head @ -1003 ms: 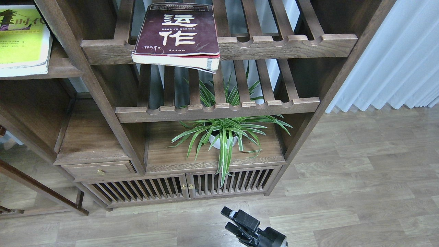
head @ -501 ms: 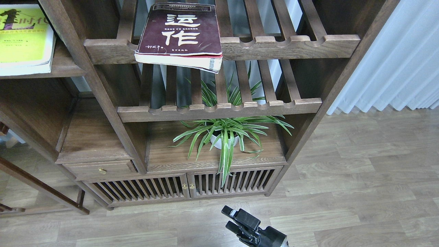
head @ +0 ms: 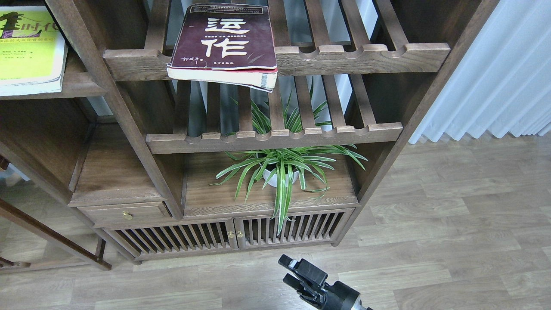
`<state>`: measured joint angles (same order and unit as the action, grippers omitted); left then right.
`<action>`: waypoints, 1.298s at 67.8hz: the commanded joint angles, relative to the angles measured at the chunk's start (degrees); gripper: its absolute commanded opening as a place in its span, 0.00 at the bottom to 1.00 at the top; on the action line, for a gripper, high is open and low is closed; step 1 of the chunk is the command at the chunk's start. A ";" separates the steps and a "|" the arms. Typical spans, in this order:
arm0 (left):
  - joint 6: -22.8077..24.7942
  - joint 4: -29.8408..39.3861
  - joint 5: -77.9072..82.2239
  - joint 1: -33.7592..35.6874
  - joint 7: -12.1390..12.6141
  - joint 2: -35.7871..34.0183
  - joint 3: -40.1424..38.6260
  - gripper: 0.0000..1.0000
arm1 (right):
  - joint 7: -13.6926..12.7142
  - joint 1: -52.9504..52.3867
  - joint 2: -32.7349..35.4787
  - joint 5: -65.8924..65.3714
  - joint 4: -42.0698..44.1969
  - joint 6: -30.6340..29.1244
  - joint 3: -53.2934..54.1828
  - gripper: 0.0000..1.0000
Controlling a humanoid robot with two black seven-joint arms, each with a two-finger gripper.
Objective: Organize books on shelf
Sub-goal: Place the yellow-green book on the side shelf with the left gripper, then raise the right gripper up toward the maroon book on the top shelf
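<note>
Comparing against a second ago, found little altered: saw the right gripper (head: 289, 271) lifted only a touch and nudged leftward at the bottom edge of the head view, with a slight wobble of the whole scene besides. Found both visible books exactly where they had been. Judged from this a reach barely begun, with no book yet handled and the sorting not started.

Saw the two fingers (head: 297, 266) held a little apart, with nothing between them. Saw nothing of the left gripper.

Located the maroon book (head: 224, 41) lying flat, cover up, on the upper slatted rack (head: 366, 56), its near edge jutting past the scalloped front rail. Placed it far above the fingers in the view and a little to their left, well apart, with the lower rack and the potted plant (head: 282, 165) between. Located the yellow-green book (head: 28, 47) lying flat on the solid plank shelf (head: 82, 84) at the upper left, partly cut off by the edge of the view, also well apart from the fingers. Could not find the small white book anywhere in view.

Reckoned the maroon book the likelier first pick, being off the plank shelf and overhanging enough to offer an edge.
</note>
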<state>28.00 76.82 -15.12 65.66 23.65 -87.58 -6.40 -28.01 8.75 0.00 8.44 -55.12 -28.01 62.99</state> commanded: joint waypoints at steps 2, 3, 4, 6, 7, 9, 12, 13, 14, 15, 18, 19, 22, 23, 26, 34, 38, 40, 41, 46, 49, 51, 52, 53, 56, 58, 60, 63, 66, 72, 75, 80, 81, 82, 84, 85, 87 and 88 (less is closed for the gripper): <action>0.00 0.70 0.01 0.00 -0.09 -3.21 5.17 1.00 | 0.01 0.04 0.00 0.00 -0.25 0.01 0.02 1.00; 0.00 0.70 0.01 0.00 -0.09 -3.65 6.30 1.00 | 0.01 0.04 0.00 0.00 -0.43 0.01 0.11 1.00; 0.00 0.70 0.01 0.00 -0.09 -3.74 6.58 1.00 | 0.01 0.04 0.00 0.08 -0.52 0.01 0.11 1.00; 0.00 0.70 0.01 0.00 -0.18 -4.09 8.33 1.00 | 0.01 0.04 0.00 0.08 -0.78 0.01 0.20 1.00; 0.00 0.70 0.01 0.00 -0.36 -4.09 8.95 1.00 | 0.01 0.04 0.00 0.00 -0.96 0.01 0.29 1.00; 0.00 0.70 0.01 0.00 -0.53 -3.83 10.52 1.00 | 0.01 0.04 0.00 0.08 -1.48 0.01 0.72 1.00; 0.00 0.78 0.01 0.00 -1.41 -3.31 12.54 1.00 | 0.01 -0.04 0.00 0.08 -2.36 0.01 1.08 1.00; 0.00 0.87 0.01 0.00 -1.85 -3.22 13.08 1.00 | 0.01 -0.05 0.00 0.08 -2.54 0.01 1.08 1.00; 0.00 0.96 0.01 0.00 -2.20 -3.13 13.34 1.00 | 0.01 -0.05 0.00 0.08 -2.71 0.01 1.08 1.00; 0.00 1.22 0.01 -0.09 -3.34 -2.87 14.39 1.00 | 0.01 -0.13 0.00 0.08 -3.06 0.01 1.16 1.00; 0.00 2.01 0.01 -0.09 -6.32 -1.90 16.41 1.00 | 0.01 -0.57 0.00 0.08 -3.77 0.01 1.17 1.00; 0.00 2.28 0.01 -0.09 -7.38 -1.55 16.94 1.00 | 0.01 -0.66 0.00 0.08 -3.86 0.01 1.17 1.00; 0.00 2.63 0.01 -0.09 -11.24 -0.32 18.09 1.00 | 0.01 -1.10 0.00 0.08 -4.21 0.01 1.34 1.00; 0.00 2.63 -0.08 -0.09 -12.21 0.12 18.18 1.00 | 0.01 -1.19 0.00 0.08 -4.21 0.01 1.43 1.00; 0.00 2.54 -0.34 -0.09 -15.90 1.88 18.53 1.00 | 0.01 -1.71 0.00 0.00 -4.56 0.01 1.61 1.00; 0.00 2.19 -4.29 -0.26 -23.20 6.09 18.62 1.00 | 0.41 -2.86 0.00 0.00 -7.10 0.01 1.78 1.00; 0.00 2.19 -7.28 -0.53 -24.18 7.24 18.71 1.00 | 1.20 -3.38 0.00 0.00 -9.04 0.01 1.78 1.00; 0.00 2.10 -8.86 -0.88 -24.18 7.94 18.71 1.00 | 1.55 -3.65 0.00 0.00 -10.09 0.01 1.87 1.00; 0.00 2.02 -11.22 -2.36 -24.53 10.03 18.71 1.00 | 2.42 -4.17 0.00 0.00 -12.71 0.01 1.87 1.00; 0.00 1.84 -12.74 -5.35 -25.05 13.21 18.62 1.00 | 3.74 -4.70 0.00 -0.09 -16.85 1.45 1.87 1.00; 0.00 1.49 -13.00 -7.20 -25.06 15.24 18.62 1.00 | 4.28 -4.88 0.00 -0.27 -19.06 3.48 1.78 1.00; 0.00 1.14 -13.18 -8.78 -25.05 16.72 18.53 1.00 | 4.62 -5.05 0.00 -0.35 -20.63 4.80 1.78 1.00; 0.00 1.05 -13.18 -9.40 -24.97 17.43 18.36 1.00 | 4.71 -5.14 0.00 -0.36 -21.26 5.41 1.78 1.00; 0.00 1.05 -13.18 -9.93 -24.97 17.87 18.36 1.00 | 4.80 -5.23 0.00 -0.36 -21.78 5.77 1.78 1.00; 0.00 0.79 -13.27 -12.30 -24.88 20.16 17.92 1.00 | 5.15 -5.67 0.00 -0.53 -23.72 7.61 1.78 1.00; 0.00 0.61 -13.35 -14.06 -24.88 21.83 17.48 1.00 | 5.24 -6.02 0.00 -0.88 -24.77 8.76 1.78 1.00; 0.00 0.26 -13.53 -15.90 -24.88 23.75 16.69 1.00 | 5.42 -6.37 0.00 -1.23 -25.74 9.72 1.78 1.00; 0.00 -0.44 -14.05 -18.36 -24.79 26.13 15.20 1.00 | 5.68 -6.90 0.00 -1.76 -26.45 10.52 1.87 1.00; 0.00 -1.67 -14.58 -21.26 -24.79 28.95 12.82 1.00 | 6.12 -7.51 0.00 -2.38 -27.06 11.31 1.87 1.00; 0.00 -5.01 -14.67 -28.02 -24.44 34.83 5.37 1.00 | 6.82 -8.66 0.00 -3.26 -28.38 13.32 1.96 1.00; 0.00 -6.24 -14.50 -30.67 -24.18 37.29 2.11 1.00 | 6.91 -9.18 0.00 -3.43 -28.99 14.38 1.96 1.00; 0.00 -9.14 -13.88 -36.03 -23.91 42.22 -3.70 1.00 | 7.53 -10.85 0.00 -3.52 -30.49 17.02 1.96 1.00; 0.00 -9.41 -13.79 -36.56 -23.91 42.83 -4.23 1.00 | 7.61 -11.03 0.00 -3.52 -30.75 17.37 1.96 1.00; 0.00 -10.02 -13.44 -37.52 -23.83 44.06 -5.02 1.00 | 7.79 -11.55 0.00 -3.61 -31.10 18.16 1.96 1.00; 0.00 -10.64 -13.00 -38.41 -23.83 45.21 -5.64 1.00 | 7.97 -12.17 0.00 -3.61 -31.46 19.04 1.96 1.00; 0.00 -11.25 -12.48 -39.02 -23.83 46.08 -6.07 1.00 | 8.14 -12.70 0.00 -3.61 -31.80 19.74 1.96 1.00; 0.00 -11.78 -12.04 -39.55 -23.83 46.88 -6.34 1.00 | 8.32 -13.23 0.00 -3.61 -31.98 20.45 1.96 1.00; 0.00 -13.09 -10.82 -40.86 -23.91 48.54 -6.60 1.00 | 8.75 -14.80 0.00 -3.69 -32.68 22.45 1.96 1.00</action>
<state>27.99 66.60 -28.16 28.20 -0.22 -43.27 -11.04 -20.15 -3.17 -0.01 4.89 -86.30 -9.46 64.96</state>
